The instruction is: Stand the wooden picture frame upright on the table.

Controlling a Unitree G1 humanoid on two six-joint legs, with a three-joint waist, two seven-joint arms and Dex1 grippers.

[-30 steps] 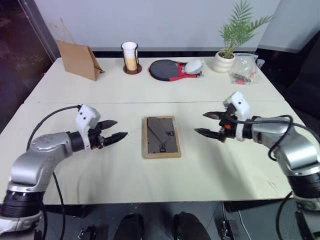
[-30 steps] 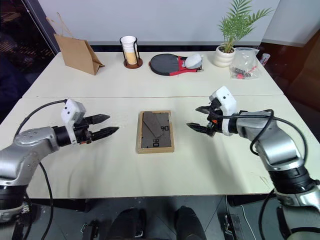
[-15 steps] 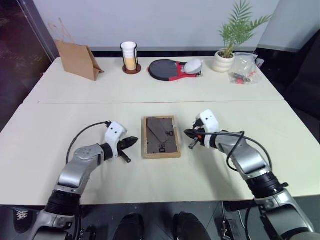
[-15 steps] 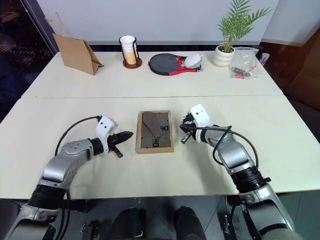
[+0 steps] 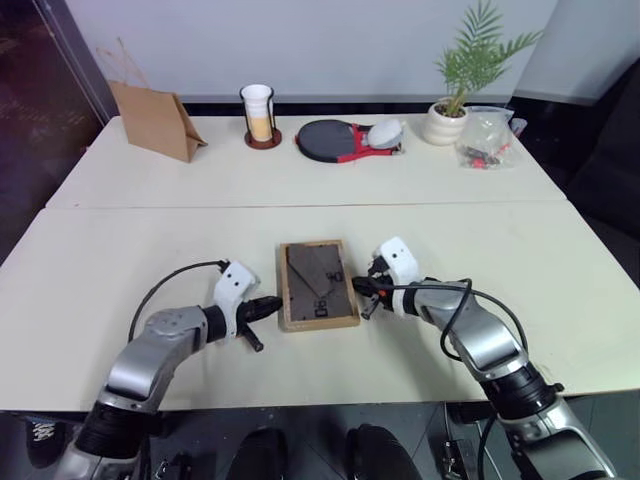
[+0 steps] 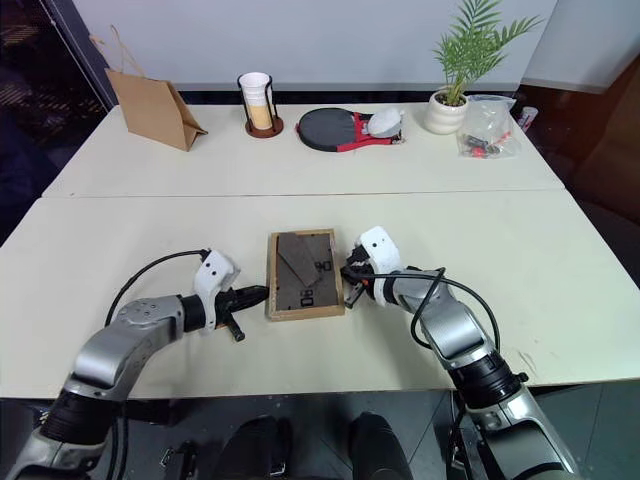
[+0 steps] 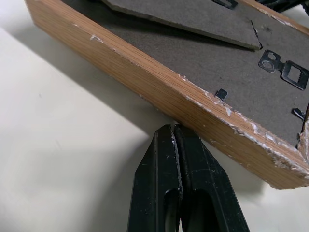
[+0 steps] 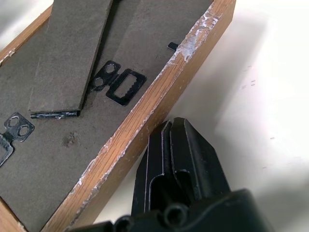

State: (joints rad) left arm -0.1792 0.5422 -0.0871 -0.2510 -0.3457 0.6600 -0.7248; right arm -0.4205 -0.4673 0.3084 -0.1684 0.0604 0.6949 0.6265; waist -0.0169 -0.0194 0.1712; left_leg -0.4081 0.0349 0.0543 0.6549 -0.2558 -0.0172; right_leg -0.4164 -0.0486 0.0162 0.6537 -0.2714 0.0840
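Both arms low and angled inward, left gripper (image 5: 268,306) fingers pressed together, pointing right, right gripper (image 5: 362,291) fingers pressed together, pointing left, wrists bent down

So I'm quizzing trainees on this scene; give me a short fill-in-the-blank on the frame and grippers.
1. The frame lies flat on the table with its ____ panel facing up.
2. Both grippers' fingers are ____.
3. The left gripper has its tips at the frame's ____ edge.
4. The right gripper sits at the frame's ____ side.

Missing words: back; shut; wooden; right
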